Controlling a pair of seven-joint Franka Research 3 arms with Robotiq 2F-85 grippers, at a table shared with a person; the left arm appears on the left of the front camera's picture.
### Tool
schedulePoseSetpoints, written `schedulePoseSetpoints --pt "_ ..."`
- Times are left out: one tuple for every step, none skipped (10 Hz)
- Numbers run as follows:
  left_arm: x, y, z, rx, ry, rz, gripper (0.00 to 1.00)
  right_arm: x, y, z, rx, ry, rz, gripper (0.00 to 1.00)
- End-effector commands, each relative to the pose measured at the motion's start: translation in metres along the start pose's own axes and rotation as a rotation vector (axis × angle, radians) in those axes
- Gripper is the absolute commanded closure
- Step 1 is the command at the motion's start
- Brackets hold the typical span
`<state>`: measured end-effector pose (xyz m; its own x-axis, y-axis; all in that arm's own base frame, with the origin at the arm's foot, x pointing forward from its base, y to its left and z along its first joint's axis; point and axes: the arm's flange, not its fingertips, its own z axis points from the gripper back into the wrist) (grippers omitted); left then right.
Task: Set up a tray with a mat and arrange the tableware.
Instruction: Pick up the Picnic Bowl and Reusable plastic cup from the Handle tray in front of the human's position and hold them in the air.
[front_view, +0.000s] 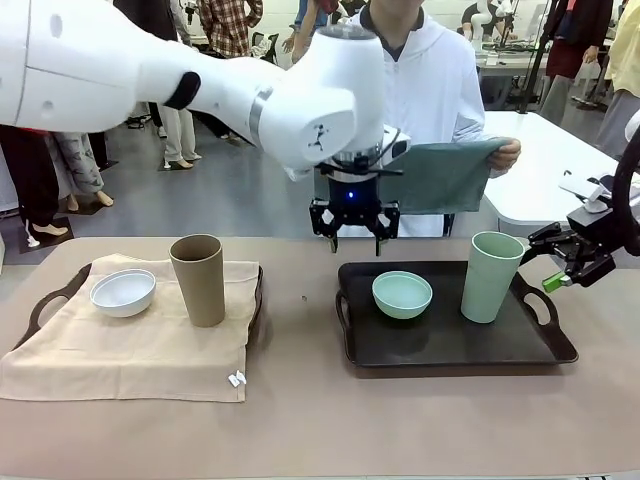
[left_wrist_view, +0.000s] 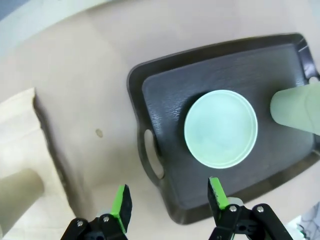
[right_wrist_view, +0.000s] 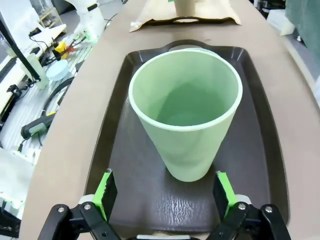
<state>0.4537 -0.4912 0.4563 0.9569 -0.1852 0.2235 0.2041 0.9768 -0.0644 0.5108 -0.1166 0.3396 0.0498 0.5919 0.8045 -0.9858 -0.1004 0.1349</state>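
- The left end effector hangs above the far edge of the dark tray. Its green pads are spread apart and it holds nothing.
- The right end effector is at that tray's right end, jaws wide and empty. It faces the pale green cup without touching it.
- The mint green bowl sits in the dark tray's left half. The pale green cup stands upright near the tray's right end.
- Toward the bench's left edge, a beige mat covers a second tray.
- The white bowl rests at the mat's far left corner. The brown cup stands upright by its far right edge.
- At the bench's far edge, a person's hand holds up a green cloth.
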Motion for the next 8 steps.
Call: schedulePoseSetpoints --pt "-0.007 0.001 -0.019 0.000 -0.039 -0.004 0.19 0.001 -0.004 -0.006 -0.009 0.012 0.023 0.00" --pt "-0.006 0.002 -0.027 -0.003 -0.025 -0.009 0.19 0.001 -0.005 -0.014 -0.035 0.013 0.053 0.00" --pt "-0.006 0.000 -0.035 -0.003 -0.011 -0.021 0.19 0.001 -0.006 -0.021 -0.050 0.017 0.088 0.00" --pt "-0.008 -0.002 -0.041 0.004 -0.006 -0.035 0.19 0.001 -0.006 -0.028 -0.052 0.023 0.121 0.00" --pt "-0.007 -0.004 -0.048 0.002 0.005 -0.054 0.19 0.000 -0.007 -0.034 -0.046 0.024 0.144 0.00" --pt "-0.004 -0.005 -0.053 -0.015 0.007 -0.056 0.19 -0.001 -0.009 -0.038 -0.051 0.007 0.157 0.00" --pt "-0.002 -0.006 -0.055 -0.069 0.044 -0.080 0.19 -0.001 -0.010 -0.042 -0.038 -0.010 0.159 0.00" --pt "-0.006 -0.005 -0.050 -0.006 0.028 -0.029 0.19 0.001 -0.005 -0.033 -0.065 -0.023 0.090 0.00"
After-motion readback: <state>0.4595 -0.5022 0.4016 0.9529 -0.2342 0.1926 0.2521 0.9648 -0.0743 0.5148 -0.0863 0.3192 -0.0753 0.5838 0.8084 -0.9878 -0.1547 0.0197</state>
